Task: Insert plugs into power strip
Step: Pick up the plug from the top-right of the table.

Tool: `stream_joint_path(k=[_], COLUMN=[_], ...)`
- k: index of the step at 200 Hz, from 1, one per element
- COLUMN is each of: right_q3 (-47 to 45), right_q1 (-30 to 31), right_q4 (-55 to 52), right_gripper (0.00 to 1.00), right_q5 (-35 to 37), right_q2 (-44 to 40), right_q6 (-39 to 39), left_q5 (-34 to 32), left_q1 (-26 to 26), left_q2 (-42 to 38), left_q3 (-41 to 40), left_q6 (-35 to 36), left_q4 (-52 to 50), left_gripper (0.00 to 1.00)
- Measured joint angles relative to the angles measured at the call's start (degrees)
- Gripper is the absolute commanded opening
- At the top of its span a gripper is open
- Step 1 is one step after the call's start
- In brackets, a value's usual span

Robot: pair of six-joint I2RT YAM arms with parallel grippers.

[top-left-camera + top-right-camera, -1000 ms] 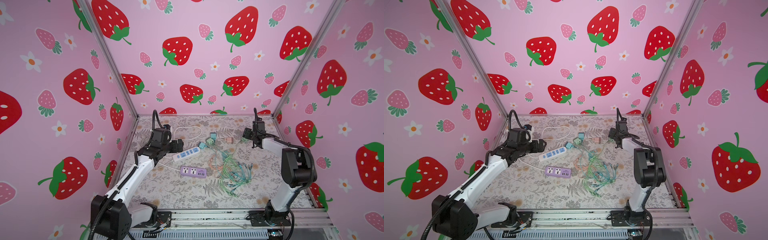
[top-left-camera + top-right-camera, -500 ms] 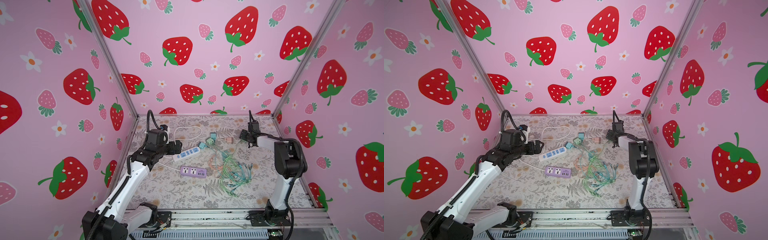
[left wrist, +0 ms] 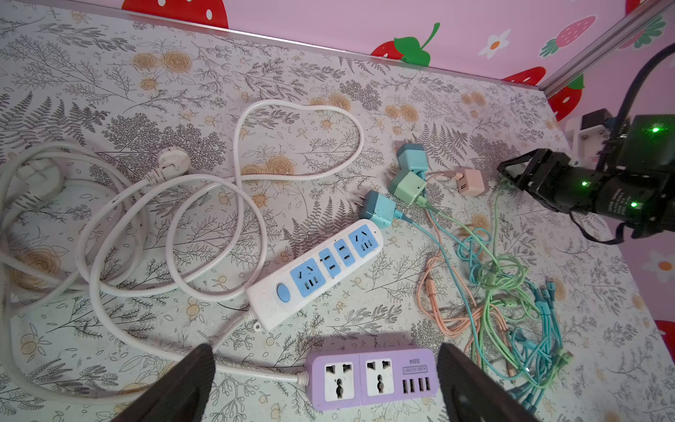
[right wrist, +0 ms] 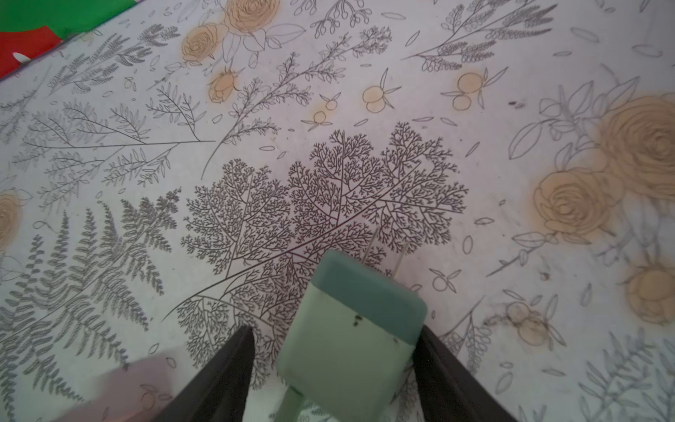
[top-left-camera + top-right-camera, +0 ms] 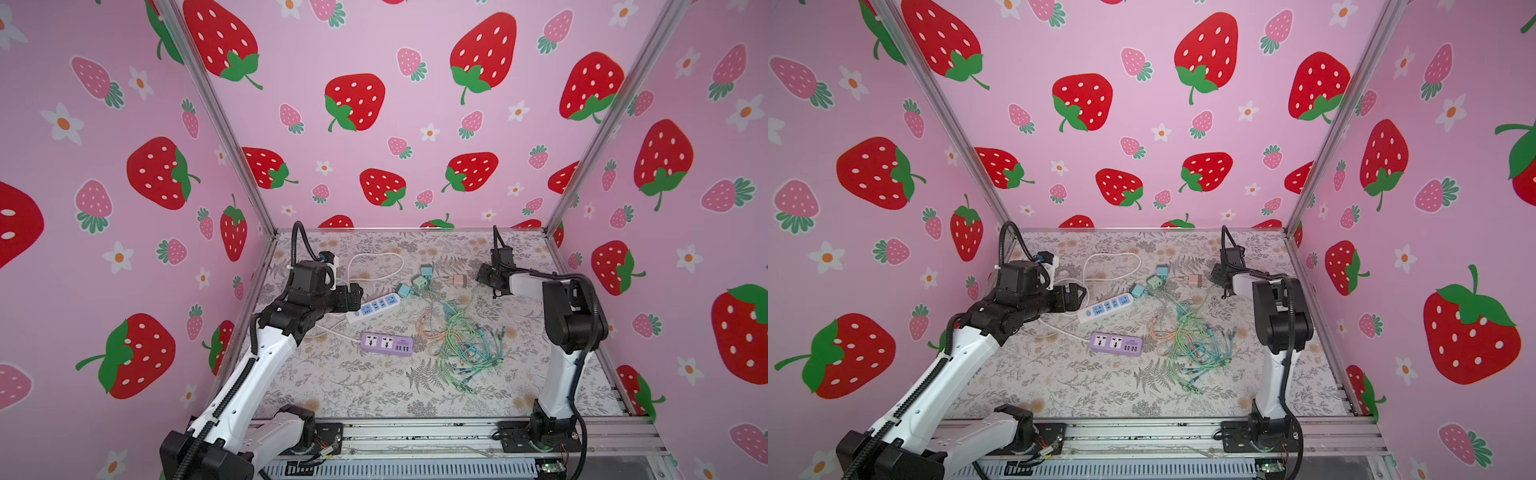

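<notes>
In the right wrist view a mint green plug [image 4: 350, 329] sits between the jaws of my right gripper [image 4: 335, 330]. One finger touches it and a gap shows at the other. Its prongs point away over the mat. In both top views that gripper [image 5: 488, 276] [image 5: 1219, 276] is low at the back right. Beside it lie a peach plug [image 5: 459, 280], a mint plug [image 5: 419, 282] and two teal plugs [image 5: 426, 271] [image 5: 404, 289]. The white power strip [image 5: 374, 307] and the purple power strip [image 5: 386, 344] lie mid-table. My left gripper [image 5: 353, 297] [image 3: 324, 356] hangs open by the white strip.
A tangle of green, teal and peach cables [image 5: 457, 336] spreads right of the strips. White cords [image 3: 233, 175] loop at the back left with a white plug [image 3: 173, 160]. Pink strawberry walls [image 5: 395, 124] close in three sides. A metal rail [image 5: 415, 432] runs along the front.
My right arm's elbow has swung inward, and its gripper has crept slightly left and lower. The left arm's elbow has shifted while its gripper stays by the white strip.
</notes>
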Motion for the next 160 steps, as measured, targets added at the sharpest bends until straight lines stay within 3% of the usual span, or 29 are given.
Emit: stream_joint_path(k=[44,85,128,160], right_q3=[0.8,1.1,0.5,0.5], right_q1=[0.0,0.0,0.6,2.2], right_q4=[-0.1,0.5,0.4,0.2], right_gripper=[0.52,0.28,0.27,0.27], right_q5=[0.8,0.4,-1.9,-2.0], right_q2=[0.8,0.9,-1.9,-8.9], right_q6=[0.5,-0.7,-3.9,-7.4], left_q5=[0.0,0.0,0.4,1.8], left_q1=[0.0,0.0,0.0,0.0], left_q2=[0.0,0.0,0.1,0.4], left_q3=[0.0,0.0,0.0,0.0], left_q6=[0.0,0.0,-0.1,-0.4], left_q4=[0.0,0.0,0.1,0.4], left_gripper=[0.97,0.97,0.97,0.97])
